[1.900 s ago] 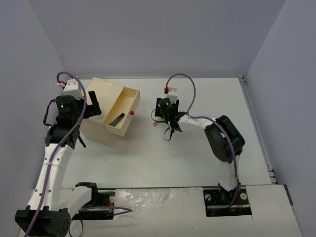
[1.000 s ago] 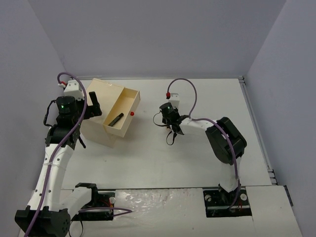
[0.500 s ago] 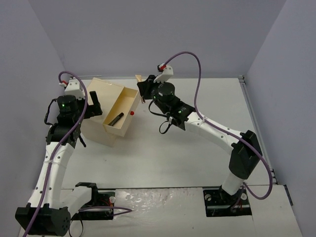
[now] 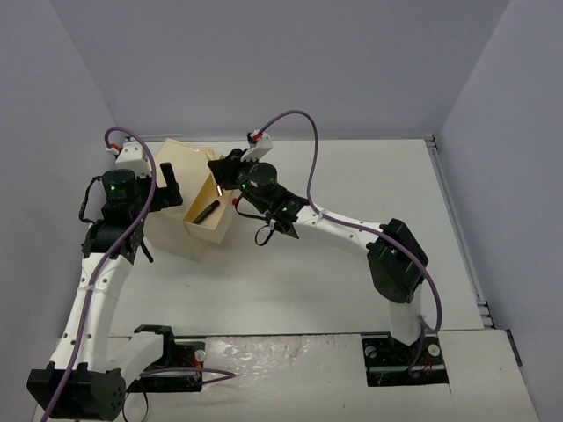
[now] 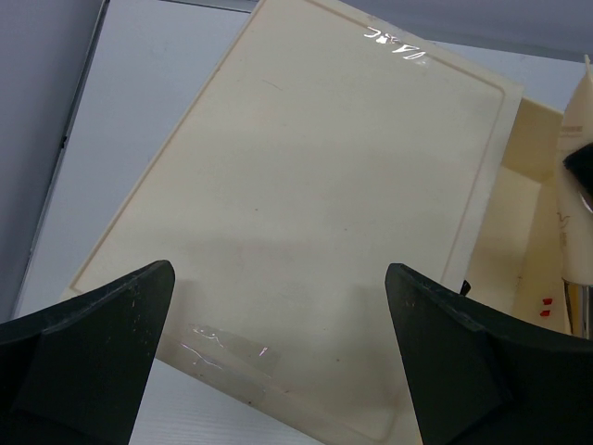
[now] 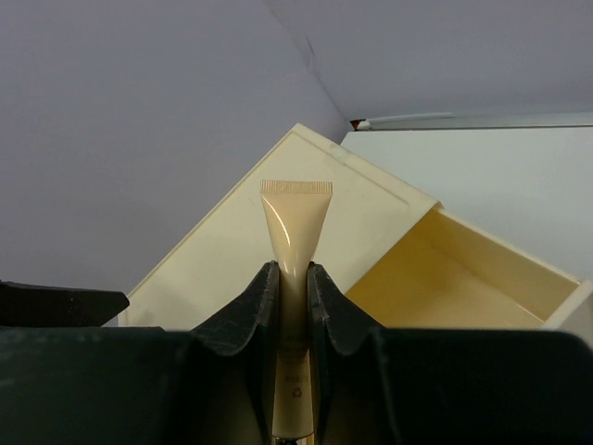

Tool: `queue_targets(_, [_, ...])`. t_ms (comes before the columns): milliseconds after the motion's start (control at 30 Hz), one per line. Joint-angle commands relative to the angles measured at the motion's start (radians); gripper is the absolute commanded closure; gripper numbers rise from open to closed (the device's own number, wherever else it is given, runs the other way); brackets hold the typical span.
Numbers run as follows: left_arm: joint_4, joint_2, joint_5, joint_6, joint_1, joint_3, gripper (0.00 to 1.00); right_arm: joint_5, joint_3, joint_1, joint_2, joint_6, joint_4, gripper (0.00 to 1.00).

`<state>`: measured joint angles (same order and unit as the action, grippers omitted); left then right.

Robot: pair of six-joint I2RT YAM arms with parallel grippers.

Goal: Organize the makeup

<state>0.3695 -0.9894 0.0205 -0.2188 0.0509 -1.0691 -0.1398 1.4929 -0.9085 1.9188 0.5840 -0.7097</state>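
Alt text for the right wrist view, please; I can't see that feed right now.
The right tool is shut on a cream tube, whose crimped end points away from the camera. Behind it stands the beige box, with its drawer pulled open at the right.

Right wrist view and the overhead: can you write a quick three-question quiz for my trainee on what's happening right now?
1. True or false: the right claw is empty.
2. What lies in the open drawer? A) a black stick B) a sponge C) nothing
3. Fill in: the left claw hangs over the box lid with its jaws ___.

Key: 1 false, it is shut on a cream tube. 2 A. 3 open.
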Motion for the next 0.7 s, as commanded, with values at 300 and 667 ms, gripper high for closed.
queue_targets(300, [-0.044, 0.008, 0.010, -0.007, -0.005, -0.040, 0.03, -0.199, -0.050, -0.041, -0.055, -0.054, -0.165, 0.83])
queue_targets(667, [-0.044, 0.001, 0.007, -0.005, -0.005, -0.041, 0.03, -0.192, -0.102, -0.055, -0.149, -0.237, -0.120, 0.52])
